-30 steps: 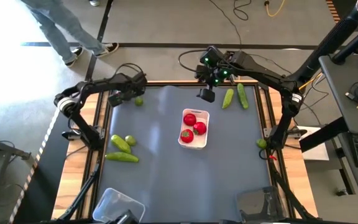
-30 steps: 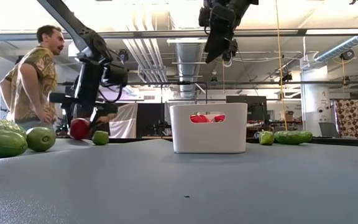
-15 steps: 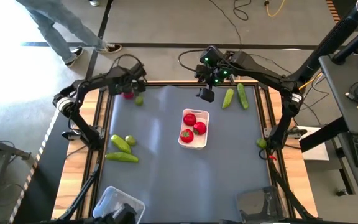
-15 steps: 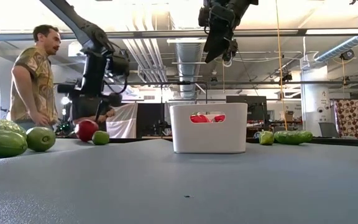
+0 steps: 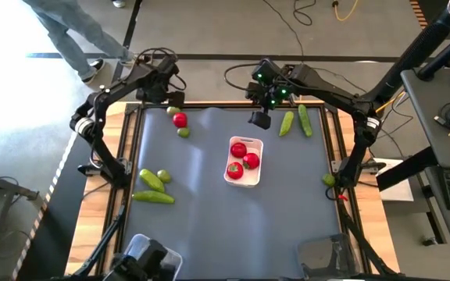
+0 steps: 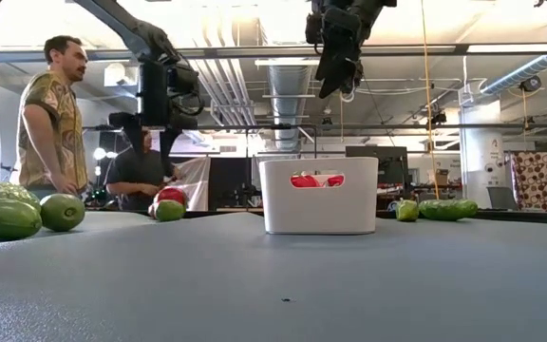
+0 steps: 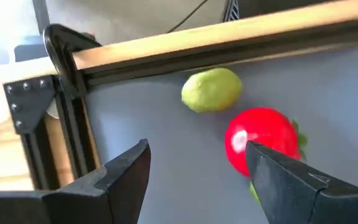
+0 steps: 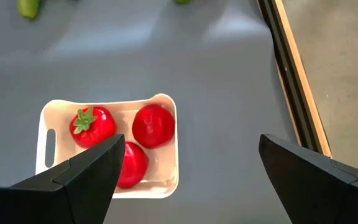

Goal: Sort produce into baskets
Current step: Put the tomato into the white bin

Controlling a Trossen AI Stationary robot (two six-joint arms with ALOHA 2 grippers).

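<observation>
Overhead, table-level, two wrist views

Red tomatoes (image 5: 241, 161) lie in the white tray (image 5: 234, 180), green cucumbers (image 5: 297, 121) and a light-green lime (image 7: 211, 90) on the grey tabletop (image 5: 201, 211).

A white tray (image 5: 244, 176) sits near the middle of the table, holding three red tomatoes (image 5: 241, 160). A fourth tomato (image 5: 180, 119) lies loose near the far left corner, with one lime (image 5: 183, 132) just beside it and another lime (image 5: 170, 111) near the far edge. Two cucumbers (image 5: 151, 187) and a lime (image 5: 163, 176) lie by the left edge. Two more cucumbers (image 5: 296, 122) lie near the far right corner. One lime (image 5: 329, 179) sits at the right edge. A clear tray (image 5: 145, 256) and a dark tray (image 5: 323, 256) rest at the near edge.
</observation>
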